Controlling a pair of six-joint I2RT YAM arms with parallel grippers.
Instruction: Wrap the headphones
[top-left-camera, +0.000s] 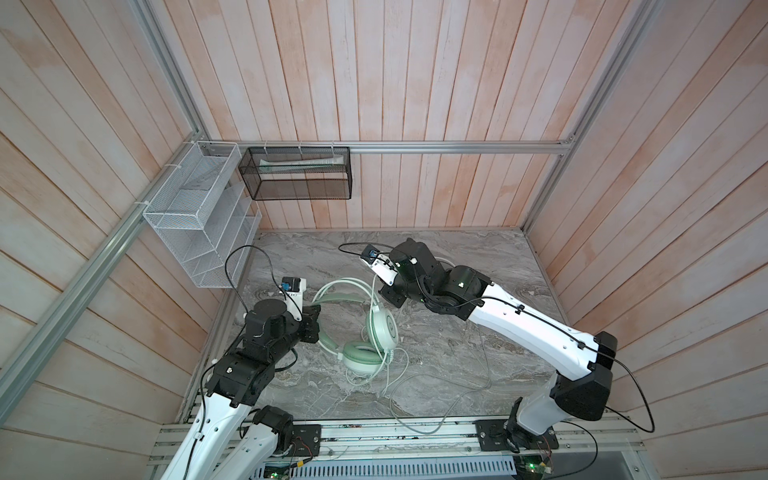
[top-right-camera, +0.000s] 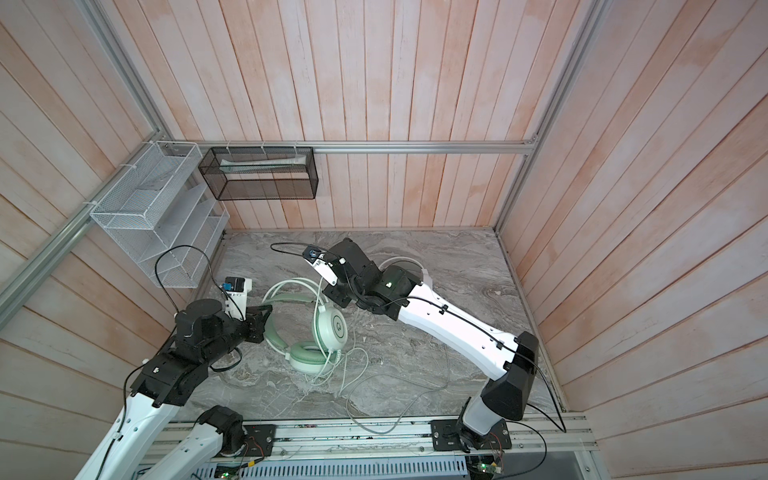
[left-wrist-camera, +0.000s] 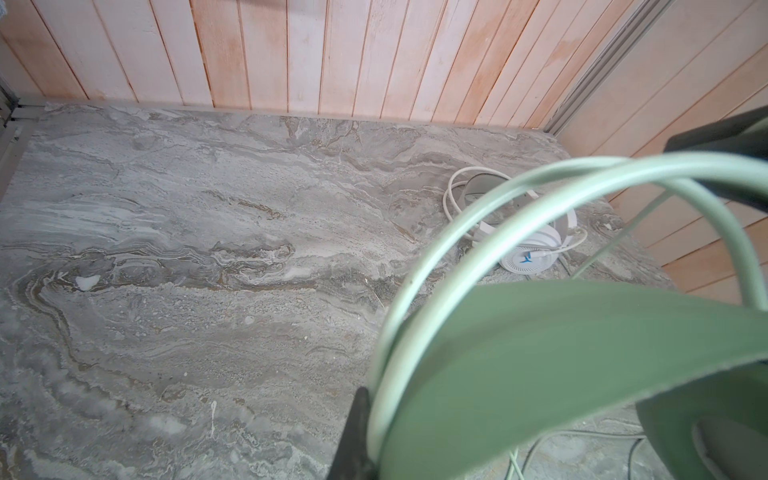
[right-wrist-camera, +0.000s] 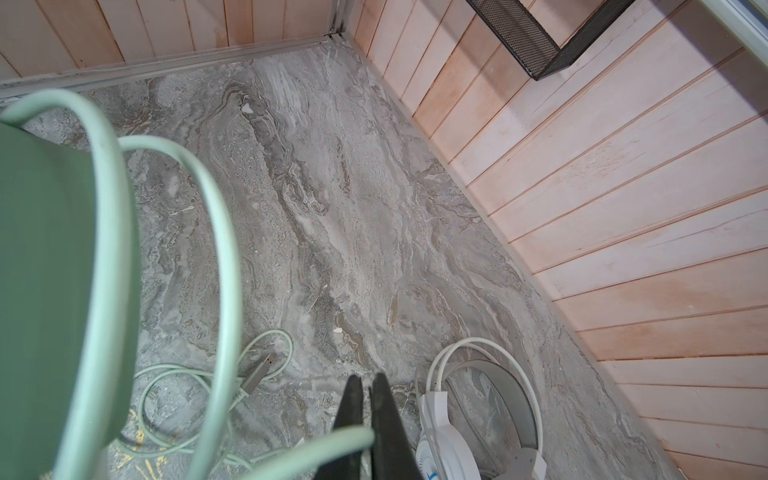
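Mint-green headset (top-left-camera: 385, 329) within both arms' closed jaws

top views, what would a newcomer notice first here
The mint headset, centre of the table, gripped from both sides: left gripper on its band, right gripper on a mint strand. Loose cords sprawl toward the front edge; a white headset peeks from behind the right arm.

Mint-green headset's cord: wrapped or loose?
Loose. The mint-green corded headset has its cable lying in slack loops on the grey marble tabletop, plug end free; none is wound round the headband.
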